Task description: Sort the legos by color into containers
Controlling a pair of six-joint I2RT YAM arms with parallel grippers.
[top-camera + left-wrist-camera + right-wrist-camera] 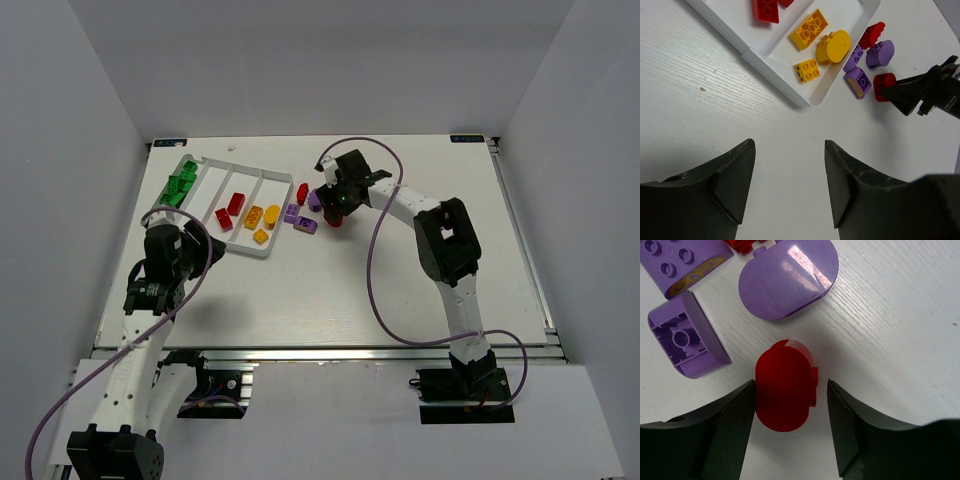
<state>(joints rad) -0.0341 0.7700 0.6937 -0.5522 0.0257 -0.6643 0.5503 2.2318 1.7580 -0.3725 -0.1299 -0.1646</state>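
We see the right tool low over the white bench, with its two dark fingers apart and standing on either side of a red oval brick. This brick lies flat on the bench. One finger seems to touch its side, while at the other side a thin strip of the bench still shows, so the brick is not clamped. Just beyond it lie three purple bricks close together: a smooth oval one, one turned over so that its hollow underside shows, and a studded one at the edge of the right wrist view. Another red brick lies beside the purple ones, also on the bench and outside the tray. The white tray stands a little to the left of this group, turned at an angle. In its compartment at the left end we see the green bricks. The compartment at the right end holds a yellow studded rectangle, a yellow oval and a small yellow square brick. The compartment next to it holds the red bricks. The left tool hangs above bare bench near the tray's near corner. Its fingers are wide apart and there is nothing between them.
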